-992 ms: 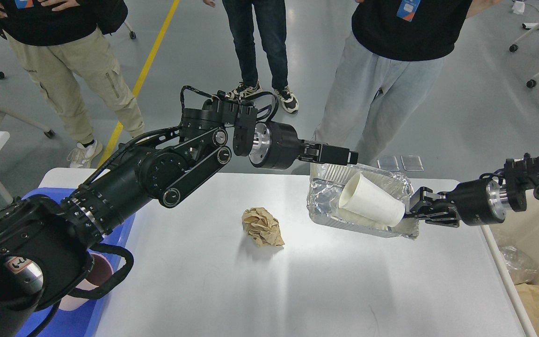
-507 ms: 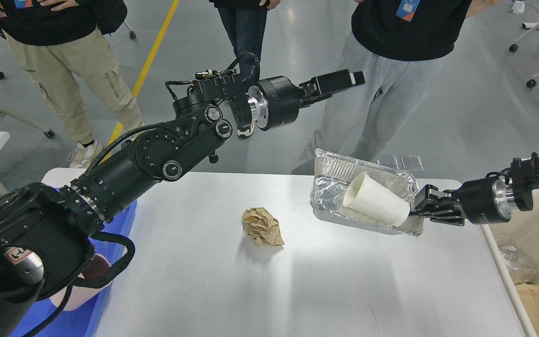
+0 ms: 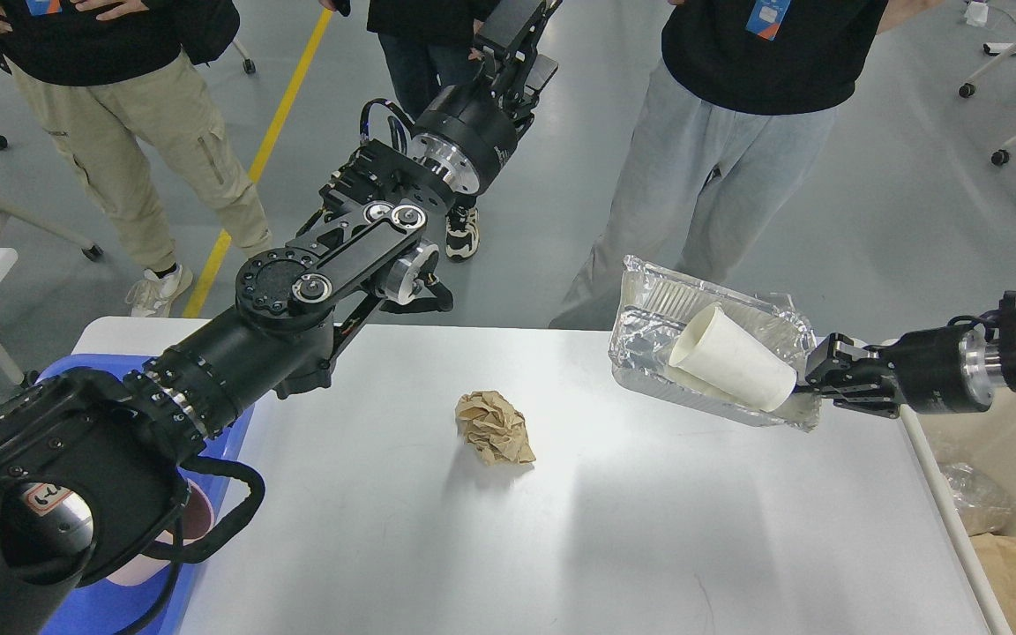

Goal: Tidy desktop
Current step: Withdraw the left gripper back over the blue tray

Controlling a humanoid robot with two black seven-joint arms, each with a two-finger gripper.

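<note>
Head view: the table (image 3: 561,529) is a wide, matte white slab with rounded corners, filling the lower middle of the picture; its far edge runs below the standing people's legs and its right edge slants down toward the lower right corner. A crumpled brown paper ball (image 3: 495,428) lies near its centre, with bare surface all around it, widest toward the near edge.

The right pincer (image 3: 812,388) reaches in from the right, above the table's far right corner, and is pinched on the rim of a foil tray (image 3: 649,348). The tray is tilted and lifted off the table, and a white paper cup (image 3: 733,360) lies on its side inside it.

The left pincer (image 3: 512,22) is raised high, well above and beyond the table's far edge, in front of a person's dark trousers. Its fingers are spread wide.

A blue tray (image 3: 217,494) sits at the table's left edge, partly hidden by the left arm.
</note>
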